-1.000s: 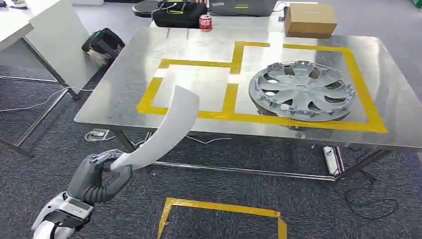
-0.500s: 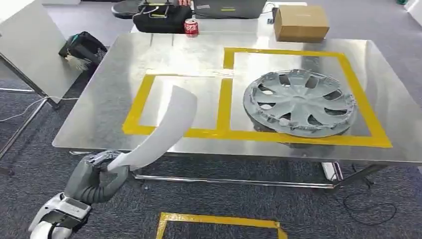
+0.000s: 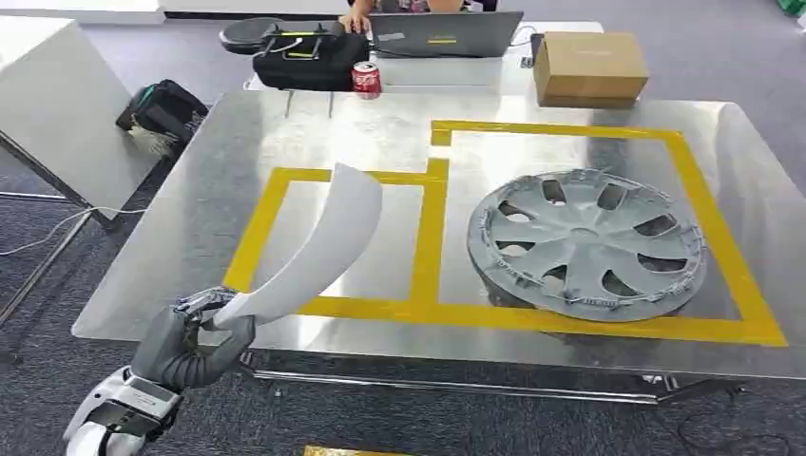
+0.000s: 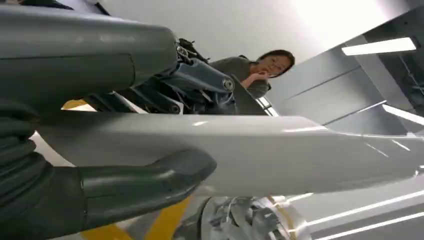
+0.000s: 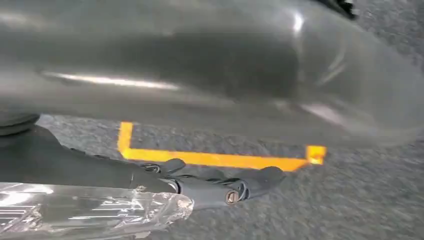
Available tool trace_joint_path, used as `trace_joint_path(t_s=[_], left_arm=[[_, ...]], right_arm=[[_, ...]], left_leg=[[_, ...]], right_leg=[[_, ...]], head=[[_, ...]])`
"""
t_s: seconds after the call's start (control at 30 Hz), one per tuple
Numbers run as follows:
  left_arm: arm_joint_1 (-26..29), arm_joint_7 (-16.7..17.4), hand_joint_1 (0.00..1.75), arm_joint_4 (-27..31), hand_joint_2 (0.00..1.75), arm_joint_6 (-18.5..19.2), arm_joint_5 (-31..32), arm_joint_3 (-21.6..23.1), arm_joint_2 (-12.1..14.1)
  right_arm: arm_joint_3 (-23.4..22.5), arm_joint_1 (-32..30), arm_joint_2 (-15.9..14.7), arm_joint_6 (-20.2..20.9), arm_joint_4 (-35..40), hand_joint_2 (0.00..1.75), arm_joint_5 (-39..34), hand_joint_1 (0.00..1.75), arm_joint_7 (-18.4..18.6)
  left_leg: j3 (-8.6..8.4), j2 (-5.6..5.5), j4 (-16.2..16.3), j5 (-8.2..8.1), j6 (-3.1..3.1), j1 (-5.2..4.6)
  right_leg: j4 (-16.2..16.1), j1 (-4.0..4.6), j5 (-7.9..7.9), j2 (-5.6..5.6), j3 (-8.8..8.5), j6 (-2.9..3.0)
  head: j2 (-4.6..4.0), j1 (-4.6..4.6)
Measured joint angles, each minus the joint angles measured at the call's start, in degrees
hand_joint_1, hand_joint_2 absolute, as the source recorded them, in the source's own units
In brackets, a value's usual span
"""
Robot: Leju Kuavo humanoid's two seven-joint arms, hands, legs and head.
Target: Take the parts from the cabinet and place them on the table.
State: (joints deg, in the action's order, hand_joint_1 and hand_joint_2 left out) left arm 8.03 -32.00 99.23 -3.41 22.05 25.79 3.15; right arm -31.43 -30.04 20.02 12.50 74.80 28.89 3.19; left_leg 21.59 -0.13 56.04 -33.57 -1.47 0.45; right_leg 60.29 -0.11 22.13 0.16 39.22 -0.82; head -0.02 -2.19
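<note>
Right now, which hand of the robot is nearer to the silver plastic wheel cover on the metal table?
Left. The left hand holds a curved white panel at the table's near edge, left of the wheel cover. The right hand hangs low above the carpet.

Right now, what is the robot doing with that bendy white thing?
The robot's left hand grips one end of a long curved white part, holding it up so it reaches over the front edge of the metal table. It is not set down yet. The taped box on the left of the table sits under its far end. A silver wheel cover already lies in the bigger taped box on the right. The right hand hangs low over the carpet, holding nothing.
</note>
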Motion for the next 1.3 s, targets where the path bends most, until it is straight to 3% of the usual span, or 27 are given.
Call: trace_joint_path(t_s=[0.03,0.07,0.13,0.17,0.2,0.23,0.33,0.37,0.4,0.43,0.47,0.5,0.6,0.7,0.77,0.87,1.07,1.3], left_arm=[[0.0,0.0,1.75,0.0,1.75,0.0,0.0,0.1,0.0],[-0.1,0.0,1.75,0.1,1.75,0.0,0.0,0.1,0.0],[0.0,0.0,1.75,0.1,1.75,0.0,0.0,0.1,0.0],[0.0,0.0,1.75,0.1,1.75,0.0,0.0,0.1,0.0],[0.0,0.0,1.75,0.1,1.75,0.0,0.0,0.1,0.0],[0.0,0.0,1.75,0.0,1.75,0.0,0.0,0.1,0.0],[0.0,0.0,1.75,0.0,1.75,-0.3,-0.5,0.1,0.0],[0.0,0.1,1.75,0.1,1.75,-0.5,-0.6,0.0,0.0],[0.0,0.6,1.75,0.1,1.75,-0.8,-0.5,0.0,0.0],[0.1,1.1,1.75,0.1,1.75,-1.3,-0.2,0.0,-0.1],[0.2,2.1,1.75,0.1,1.75,-1.9,0.5,0.0,-0.2],[0.1,3.3,1.75,0.0,1.75,-2.6,1.8,0.0,-0.1],[0.0,7.7,1.75,-0.1,1.75,-4.5,7.0,-0.2,-0.1],[-0.7,13.5,1.75,-1.1,1.75,-6.3,14.7,-0.1,-0.1],[-2.3,19.0,1.75,-2.9,1.75,-7.8,23.3,0.6,0.0],[-5.3,25.2,1.75,-6.5,1.75,-8.5,32.3,1.6,0.0],[-14.2,27.0,1.75,-14.7,1.75,-7.9,36.7,5.5,0.6],[-18.7,29.4,1.75,-19.6,1.75,-5.8,41.5,9.2,0.5]], right_arm=[[0.0,0.0,0.0,0.0,0.2,0.0,0.0,0.0,0.0],[0.0,0.0,0.0,0.0,0.2,0.0,0.0,0.0,0.0],[0.0,0.0,0.0,-0.1,0.3,0.0,0.0,0.0,0.0],[0.0,0.0,0.0,0.0,0.3,0.0,0.0,0.0,0.0],[0.0,0.0,0.0,-0.1,0.3,0.0,0.0,0.0,0.0],[0.0,0.0,0.0,-0.1,0.3,0.0,0.0,0.0,0.0],[0.0,0.0,0.0,-0.1,0.3,0.0,0.0,0.0,0.0],[0.0,0.1,0.0,-0.1,0.3,0.0,0.0,0.0,0.0],[0.0,0.0,0.0,-0.2,0.3,0.0,0.0,0.0,0.0],[0.1,-0.2,0.0,-0.2,0.3,0.0,0.0,0.0,0.2],[0.1,-0.2,0.0,-0.2,0.4,0.0,0.0,0.0,0.4],[0.1,-0.2,0.0,-0.4,0.6,0.0,-0.1,0.0,0.6],[0.3,-0.6,0.0,-0.5,1.2,0.0,-0.1,0.0,1.4],[0.7,-0.9,0.0,-0.1,1.8,0.0,0.2,0.0,1.9],[0.9,-1.2,0.0,0.5,2.2,0.0,0.8,0.0,1.9],[1.1,-1.1,0.0,1.3,2.6,0.0,2.1,0.0,2.0],[1.2,-0.3,0.0,2.3,2.6,0.0,4.7,0.0,1.0],[0.9,0.4,0.0,3.6,2.3,0.0,6.9,0.0,-0.5]], left_leg=[[1.2,0.01,2.7,0.35,-0.28,-0.01],[3.97,0.02,7.2,-0.54,-0.51,-0.01],[9.99,0.02,15.1,-5.31,-0.75,-0.02],[12.14,0.02,17.1,-7.22,-0.73,-0.03],[13.36,0.02,17.2,-7.3,-0.59,-0.02],[13.7,0.02,15.6,-5.3,-0.41,-0.06],[11.35,0.1,3.3,7.05,0.81,-0.65],[11.64,-0.01,1.5,6.61,1.12,-0.93],[11.6,0.04,1.6,5.92,0.93,-0.9],[11.54,0.04,1.5,7.29,1.11,-0.9],[11.33,0.02,1.3,7.68,0.75,-0.75],[11.28,0.02,1.2,7.74,0.29,-0.68],[11.18,-0.02,1.2,7.63,0.57,-0.71],[11.09,-0.02,1.2,7.46,0.95,-0.73],[11.07,-0.03,1.2,7.44,1.03,-0.73],[11.05,-0.03,1.2,7.45,1.3,-0.74],[11.03,-0.09,1.2,7.63,1.46,-0.71],[11.02,-0.09,1.2,7.72,1.37,-0.63]], right_leg=[[-0.2,-0.02,0.32,0.12,-0.56,0.43],[-0.4,-0.01,0.71,0.12,-1.1,0.87],[-0.7,0.04,1.55,0.25,-1.93,1.02],[-0.7,0.06,1.97,0.38,-2.37,0.99],[-0.7,0.08,2.4,0.5,-2.9,0.98],[-0.7,0.11,2.8,0.65,-3.54,0.97],[-0.9,0.11,3.79,0.87,-4.92,0.72],[-0.4,0.4,4.01,0.97,-5.18,0.37],[-0.6,0.4,4.1,1.09,-4.95,0.13],[-0.8,0.41,4.31,1.06,-4.99,-0.23],[-0.7,0.61,4.46,0.98,-5.2,-0.01],[-0.9,0.66,4.28,0.94,-5.32,1.11],[-1.5,0.67,4.25,0.87,-5.75,1.0],[-1.9,0.66,4.16,0.88,-6.02,0.39],[-2.1,0.63,4.11,0.86,-6.16,-0.27],[-2.2,0.62,4.0,0.88,-6.15,-0.53],[-2.2,0.63,3.89,0.81,-6.2,-0.7],[-2.2,0.69,3.88,0.8,-6.17,-0.7]], head=[[0.0,0.17],[0.0,0.2],[0.0,0.17],[0.0,0.2],[0.0,0.2],[0.0,0.2],[0.0,0.22],[0.0,0.24],[0.0,0.16],[0.0,0.2],[0.0,0.17],[0.0,0.13],[0.0,0.13],[0.0,0.18],[0.0,0.15],[0.0,0.2],[0.0,0.15],[0.0,0.18]])
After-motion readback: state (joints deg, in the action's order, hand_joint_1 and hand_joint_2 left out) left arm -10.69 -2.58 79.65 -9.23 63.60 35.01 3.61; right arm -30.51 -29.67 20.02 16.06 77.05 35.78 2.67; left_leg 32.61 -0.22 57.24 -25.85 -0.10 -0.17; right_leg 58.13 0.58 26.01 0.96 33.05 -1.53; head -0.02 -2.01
